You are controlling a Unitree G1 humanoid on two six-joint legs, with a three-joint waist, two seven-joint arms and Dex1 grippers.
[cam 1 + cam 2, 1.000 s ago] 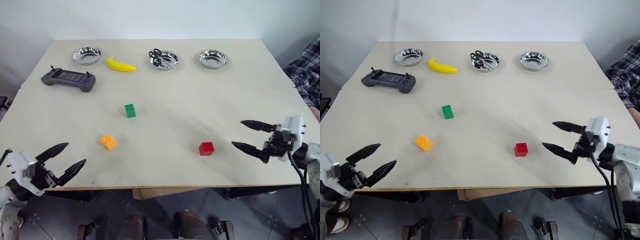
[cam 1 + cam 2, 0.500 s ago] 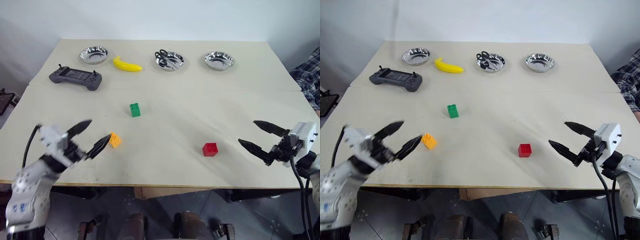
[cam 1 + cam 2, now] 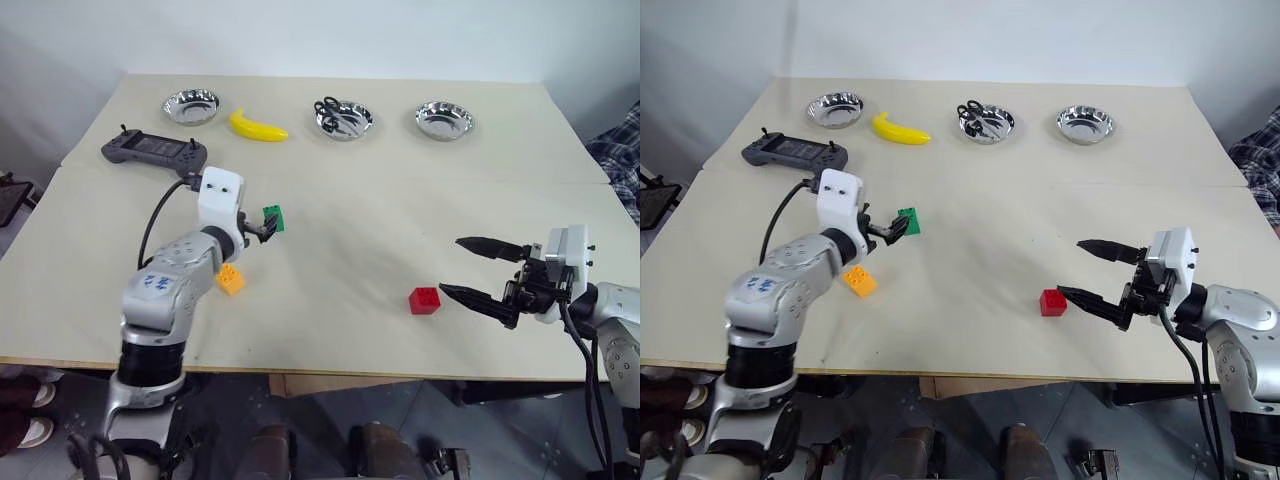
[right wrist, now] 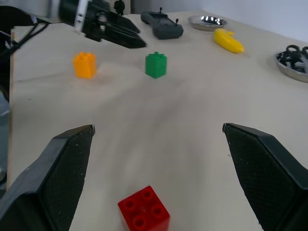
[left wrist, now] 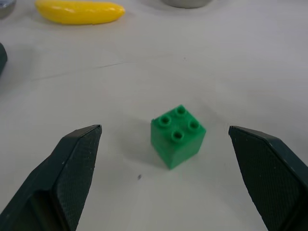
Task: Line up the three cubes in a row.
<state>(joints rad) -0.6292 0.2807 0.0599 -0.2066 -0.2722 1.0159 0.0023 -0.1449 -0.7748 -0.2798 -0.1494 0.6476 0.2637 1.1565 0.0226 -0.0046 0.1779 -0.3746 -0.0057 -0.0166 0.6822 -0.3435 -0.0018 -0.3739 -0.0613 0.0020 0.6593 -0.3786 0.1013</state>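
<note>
1. Big change from a second ago: the left gripper has swung up from the near left edge of the table and now sits right at the green cube. The right gripper has slid a bit toward the red cube.
2. The green cube sits upright on the table, studs up, roughly mid-table on the left side. In the left wrist view it's between the two spread fingers, touching neither.
3. The orange-yellow cube is nearer the robot than the green one, just beside the left forearm. Can't tell if the arm touches it.
4. The red cube is off to the right near the front edge, just in front of the right gripper's wide-open fingertips, not between them.
5. So the three cubes are well apart, not in a row yet.
6. Along the far edge: three metal bowls, a banana, scissors in the middle bowl, plus a game controller.
</note>
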